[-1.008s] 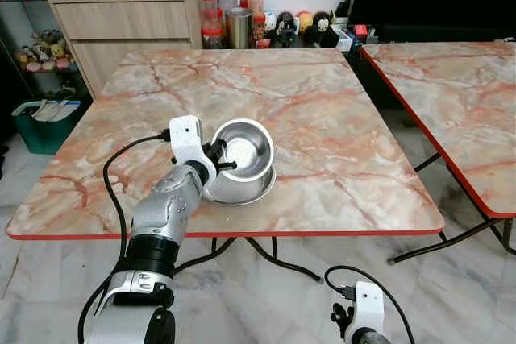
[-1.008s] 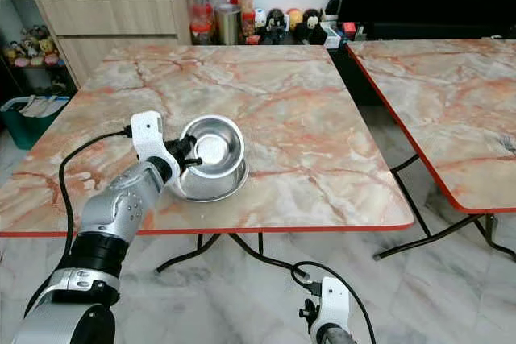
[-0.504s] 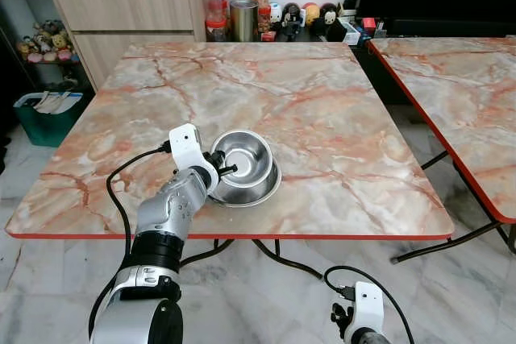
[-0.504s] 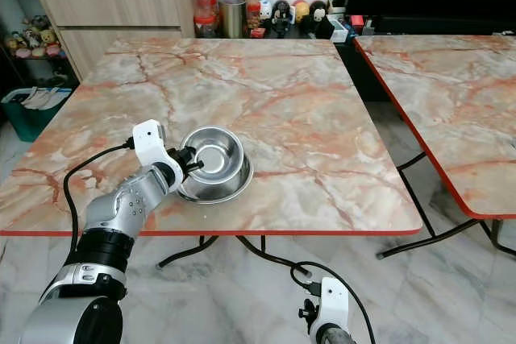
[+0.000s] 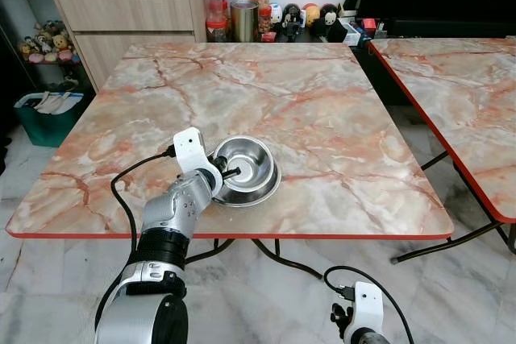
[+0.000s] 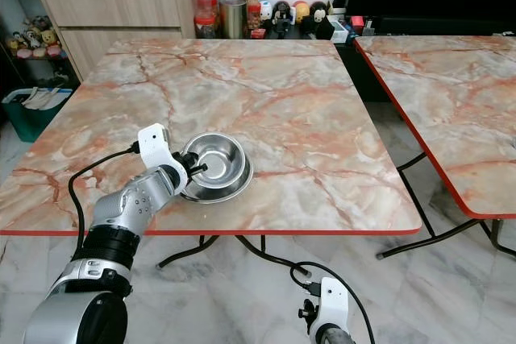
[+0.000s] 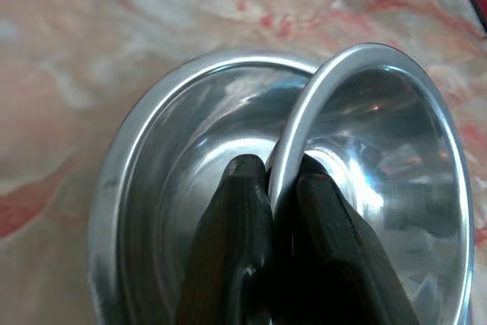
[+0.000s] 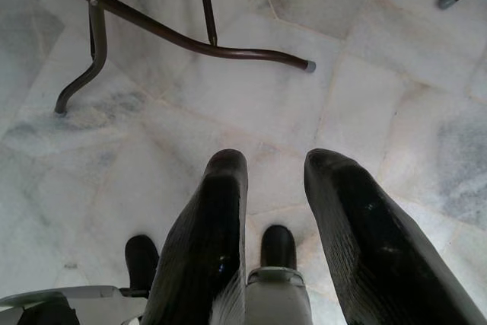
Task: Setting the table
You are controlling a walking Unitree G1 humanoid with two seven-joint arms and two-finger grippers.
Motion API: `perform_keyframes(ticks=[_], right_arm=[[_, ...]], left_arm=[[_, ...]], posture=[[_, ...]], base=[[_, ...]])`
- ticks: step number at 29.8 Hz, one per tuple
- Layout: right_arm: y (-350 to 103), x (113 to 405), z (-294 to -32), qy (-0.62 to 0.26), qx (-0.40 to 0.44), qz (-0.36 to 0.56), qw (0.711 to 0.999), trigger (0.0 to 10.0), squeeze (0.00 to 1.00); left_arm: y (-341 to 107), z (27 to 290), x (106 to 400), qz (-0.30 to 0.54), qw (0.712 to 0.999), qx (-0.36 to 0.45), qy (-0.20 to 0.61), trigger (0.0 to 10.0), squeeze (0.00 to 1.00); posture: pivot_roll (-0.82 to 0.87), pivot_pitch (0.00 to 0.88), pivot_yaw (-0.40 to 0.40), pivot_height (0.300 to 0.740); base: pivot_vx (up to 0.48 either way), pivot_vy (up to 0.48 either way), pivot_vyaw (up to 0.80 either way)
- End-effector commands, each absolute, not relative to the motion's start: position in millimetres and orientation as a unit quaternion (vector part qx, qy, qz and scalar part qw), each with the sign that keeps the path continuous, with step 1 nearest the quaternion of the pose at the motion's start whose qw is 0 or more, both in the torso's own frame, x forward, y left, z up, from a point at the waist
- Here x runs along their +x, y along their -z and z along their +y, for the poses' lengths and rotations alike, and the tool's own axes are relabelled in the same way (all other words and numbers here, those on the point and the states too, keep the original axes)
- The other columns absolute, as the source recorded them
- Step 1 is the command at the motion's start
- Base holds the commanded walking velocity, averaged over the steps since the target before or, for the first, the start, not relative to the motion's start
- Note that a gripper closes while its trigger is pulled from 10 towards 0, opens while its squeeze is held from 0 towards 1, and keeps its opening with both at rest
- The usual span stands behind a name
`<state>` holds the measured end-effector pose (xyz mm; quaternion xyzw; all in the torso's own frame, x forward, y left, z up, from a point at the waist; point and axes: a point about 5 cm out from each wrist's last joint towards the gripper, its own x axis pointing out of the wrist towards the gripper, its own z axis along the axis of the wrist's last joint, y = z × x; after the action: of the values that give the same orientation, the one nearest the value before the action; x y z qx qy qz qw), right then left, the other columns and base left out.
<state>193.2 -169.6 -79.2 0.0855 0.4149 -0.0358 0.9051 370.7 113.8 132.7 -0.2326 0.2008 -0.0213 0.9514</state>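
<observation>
Left wrist view: left end effector (image 7: 283, 188) pinched tight on upper bowl (image 7: 396, 180) rim, nested in lower bowl (image 7: 152, 188).

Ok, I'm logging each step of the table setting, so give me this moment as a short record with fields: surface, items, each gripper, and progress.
surface: marble-pattern table with a red edge
items: two steel bowls, the upper bowl nested tilted in the lower bowl, near the table's front edge
left gripper: shut on the upper bowl's rim, one finger inside, one outside
right gripper: open, hanging idle below table height over the tiled floor
second table: to the robot's right
progress: bowls being stacked, the upper one still being lowered into place
</observation>
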Motion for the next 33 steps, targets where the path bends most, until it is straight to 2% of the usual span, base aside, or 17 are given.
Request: perform_keyframes(ticks=[1, 33], right_arm=[[80, 192, -169, 0.038, 0.088, 0.418, 0.904, 10.0, 0.0], [81, 191, -170, 0.045, 0.091, 0.418, 0.903, 10.0, 0.0]], left_arm=[[-144, 112, 377, 0.182, 0.954, -0.238, 0.013, 10.0, 0.0], [-132, 115, 382, 0.216, 0.95, -0.219, -0.046, 10.0, 0.0]], posture=[[-0.02, 0.0, -0.009, 0.736], [-0.03, 0.0, -0.003, 0.736]], base=[[0.0, 0.0, 0.0], [0.0, 0.0, 0.0]])
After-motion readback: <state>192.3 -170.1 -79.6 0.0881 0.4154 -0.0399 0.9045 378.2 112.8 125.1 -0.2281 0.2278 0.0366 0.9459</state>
